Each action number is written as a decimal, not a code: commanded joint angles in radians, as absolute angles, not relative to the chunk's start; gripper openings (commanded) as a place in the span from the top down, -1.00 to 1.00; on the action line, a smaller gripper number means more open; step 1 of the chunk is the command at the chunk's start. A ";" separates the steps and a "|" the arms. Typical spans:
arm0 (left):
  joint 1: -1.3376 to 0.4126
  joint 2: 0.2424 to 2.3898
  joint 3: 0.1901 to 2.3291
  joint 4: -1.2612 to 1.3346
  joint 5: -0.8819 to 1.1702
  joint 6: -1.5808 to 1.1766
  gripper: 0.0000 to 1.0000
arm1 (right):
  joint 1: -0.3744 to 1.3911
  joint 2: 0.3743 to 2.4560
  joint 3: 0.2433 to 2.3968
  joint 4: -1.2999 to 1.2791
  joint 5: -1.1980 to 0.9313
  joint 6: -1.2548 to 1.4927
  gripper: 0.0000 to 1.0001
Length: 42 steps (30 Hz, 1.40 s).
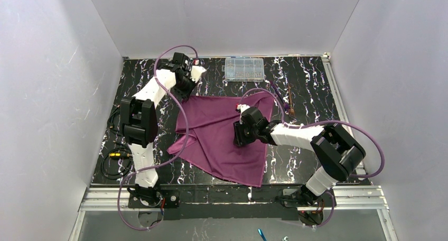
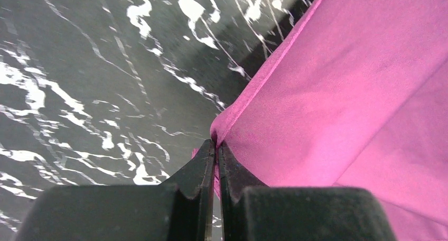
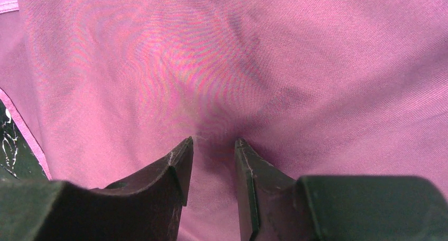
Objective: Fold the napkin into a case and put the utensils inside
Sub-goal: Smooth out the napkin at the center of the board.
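Napkin point(image 1: 222, 140) lies under right gripper point(image 3: 214, 146); clear box point(image 1: 244, 69), utensils point(image 1: 288, 98) beyond.

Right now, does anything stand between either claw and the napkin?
Nothing visible does. The left claw is shut on the edge of the napkin, just above the table. The right claw, jaws a little apart, has its tips against the middle of the napkin, with nothing between.

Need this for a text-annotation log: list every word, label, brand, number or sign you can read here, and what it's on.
None: no word, number or logo is readable in any view.
The napkin is plain cloth.
Any label on the clear compartment box is too small to tell.
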<state>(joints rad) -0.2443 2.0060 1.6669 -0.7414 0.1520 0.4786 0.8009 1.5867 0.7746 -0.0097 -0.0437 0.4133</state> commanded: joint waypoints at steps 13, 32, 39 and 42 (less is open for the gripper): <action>-0.235 2.302 2.078 -0.615 -0.012 0.565 1.00 | 0.806 1.634 0.811 -0.129 -0.009 0.351 0.13; -0.245 2.408 2.173 -0.393 -0.203 0.686 -0.31 | 0.770 1.651 0.880 -0.204 0.031 0.292 0.11; -0.239 2.131 1.896 -0.578 -0.027 0.694 -0.90 | 0.755 1.646 1.010 -0.243 -0.057 0.266 -0.05; -0.236 1.985 1.775 -0.696 0.129 0.678 -0.90 | 0.727 1.632 1.077 -0.267 -0.105 0.262 -0.15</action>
<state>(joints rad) -0.2401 2.2250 1.8671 -0.5129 -0.0673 0.6907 0.7593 1.6447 0.9638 -0.2344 -0.0383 0.2871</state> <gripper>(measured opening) 0.949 0.546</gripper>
